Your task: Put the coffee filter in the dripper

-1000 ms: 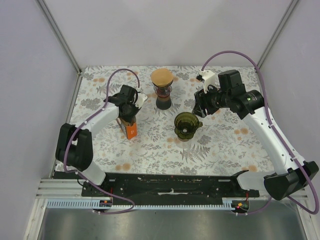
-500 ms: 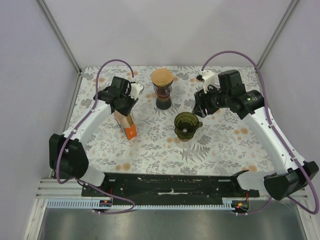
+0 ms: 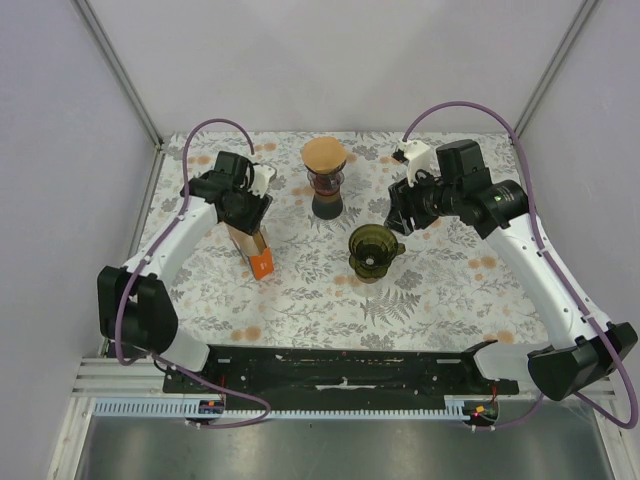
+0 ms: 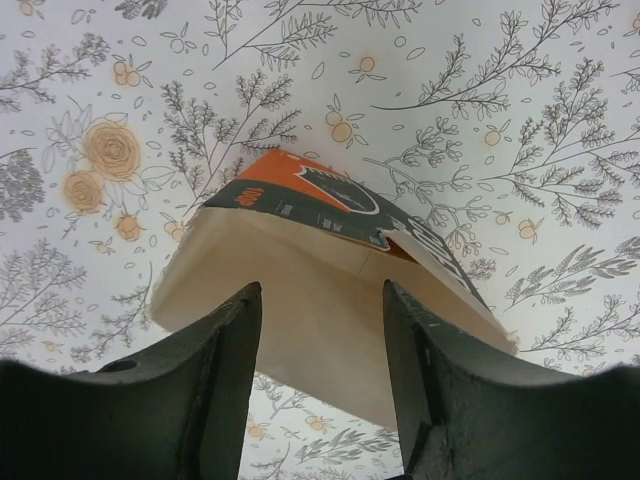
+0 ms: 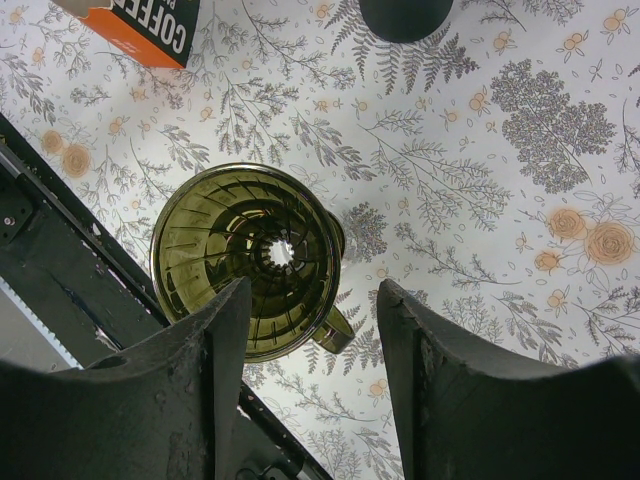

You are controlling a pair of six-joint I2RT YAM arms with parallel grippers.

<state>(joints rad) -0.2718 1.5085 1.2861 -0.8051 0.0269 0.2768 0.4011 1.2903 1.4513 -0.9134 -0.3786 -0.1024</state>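
Note:
An orange coffee filter box (image 3: 262, 264) lies on the floral table, with tan coffee filter paper (image 4: 300, 300) showing at its open end. My left gripper (image 4: 320, 300) hovers just above that paper, jaws open and nothing between them; from above, the left gripper (image 3: 247, 208) sits at the box's far end. The olive-green translucent dripper (image 3: 370, 248) stands upright mid-table, empty inside. My right gripper (image 5: 310, 295) hangs open above and beside the dripper (image 5: 248, 260), holding nothing; in the top view the right gripper (image 3: 397, 218) is just behind the dripper and slightly to its right.
A glass vessel with a round tan top on a dark base (image 3: 325, 175) stands at the back centre; its dark base (image 5: 405, 15) shows at the top of the right wrist view. The black base rail (image 3: 340, 365) runs along the near edge. Grey walls enclose three sides.
My left gripper has gone from shut to open and risen a little, still over the box. The right arm and the dripper have not moved.

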